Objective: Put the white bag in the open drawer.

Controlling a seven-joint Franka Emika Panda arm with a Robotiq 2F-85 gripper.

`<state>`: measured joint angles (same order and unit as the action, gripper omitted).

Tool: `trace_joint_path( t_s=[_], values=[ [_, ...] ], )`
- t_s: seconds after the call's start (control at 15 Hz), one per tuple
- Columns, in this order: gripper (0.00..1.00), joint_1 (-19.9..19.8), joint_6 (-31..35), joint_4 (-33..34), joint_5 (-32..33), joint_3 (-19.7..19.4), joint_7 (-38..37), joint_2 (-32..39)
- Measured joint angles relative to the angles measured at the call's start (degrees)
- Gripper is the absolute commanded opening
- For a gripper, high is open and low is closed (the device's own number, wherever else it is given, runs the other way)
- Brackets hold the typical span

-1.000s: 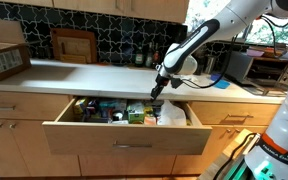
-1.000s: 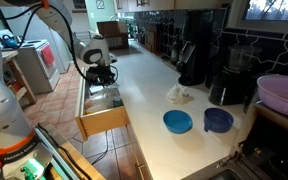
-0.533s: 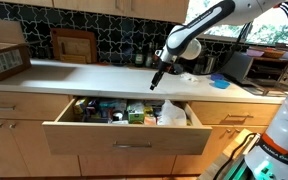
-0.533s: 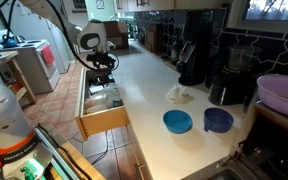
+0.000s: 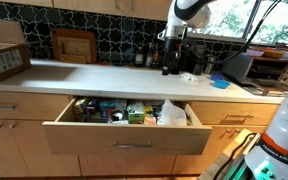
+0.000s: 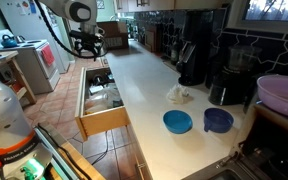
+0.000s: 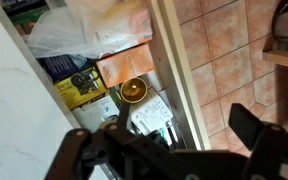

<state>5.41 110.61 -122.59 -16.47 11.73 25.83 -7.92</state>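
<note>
The white bag (image 5: pixel 172 113) lies at the right end of the open drawer (image 5: pixel 124 137), among other items. In the wrist view the white bag (image 7: pixel 84 25) shows at the top, inside the drawer (image 7: pixel 169 60), with tiled floor beside it. My gripper (image 5: pixel 171 45) hangs high above the counter, well clear of the drawer, and appears again over the drawer (image 6: pixel 104 122) as the gripper (image 6: pixel 86 43). In the wrist view the gripper (image 7: pixel 174 130) is open, its fingers (image 7: pixel 252 125) wide apart with nothing between them.
The drawer also holds an orange packet (image 7: pixel 124 65), a yellow roll (image 7: pixel 134 91) and dark boxes. On the counter stand a cardboard box (image 5: pixel 4 60), two blue bowls (image 6: pixel 178 121), a crumpled white item (image 6: pixel 180 94), a coffee machine (image 6: pixel 192 60) and a pink bowl (image 6: pixel 279 95).
The gripper has opened and risen from just above the drawer to high over the counter. The white bag stays in the drawer.
</note>
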Motion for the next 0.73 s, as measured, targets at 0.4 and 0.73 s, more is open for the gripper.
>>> trace_joint_path(
  t_s=[0.4, 0.73],
  values=[
    [1.0, 2.7, -7.8, 4.4, 2.0, -0.6, -3.1, -3.4],
    [1.0, 3.3, -7.8, 4.7, 2.8, -0.6, -2.3, -3.4]
  ],
)
